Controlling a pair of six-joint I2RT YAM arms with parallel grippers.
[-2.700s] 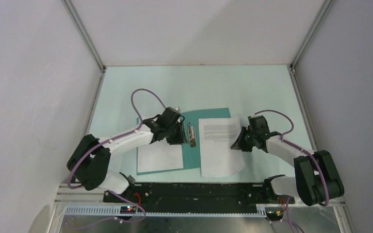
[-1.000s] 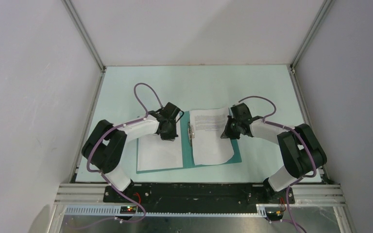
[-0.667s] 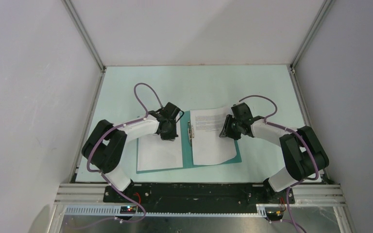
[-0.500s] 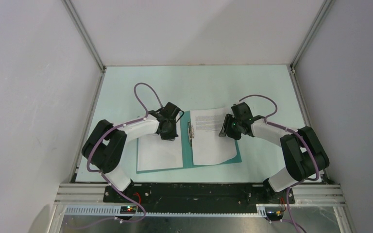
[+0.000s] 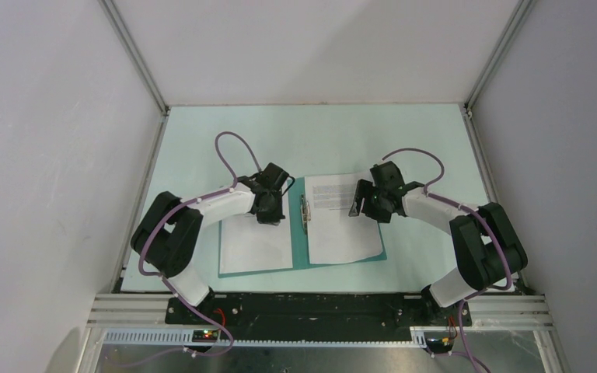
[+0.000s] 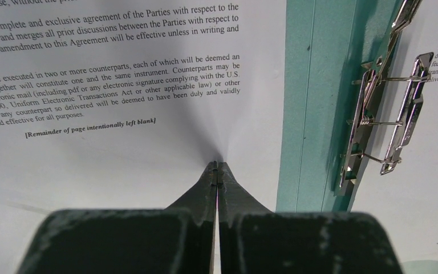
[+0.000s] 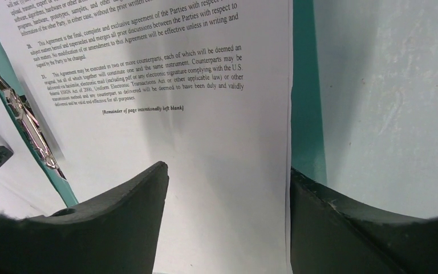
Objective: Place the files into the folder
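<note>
You see the pale green table (image 5: 404,148) with the teal folder (image 5: 301,252) lying open and flat on it, in the middle, just in front of both arms. Each half of the folder carries one white sheet. The left sheet (image 5: 255,247) lies on the left half. The right sheet (image 5: 343,229) lies on the right half with its printed text at the far end, and a narrow strip of folder shows along its right edge.

Your left gripper (image 6: 217,166) has its fingers closed tight together. The tips rest on the left sheet, close to its inner edge and below the printed block.

Your right gripper (image 7: 228,182) stands with its fingers wide apart at the right edge of the right sheet. One finger is above the paper, the other is above the folder edge and the table, and they grip nothing.

The metal clip (image 6: 383,108) sits along the spine between the two sheets.
</note>
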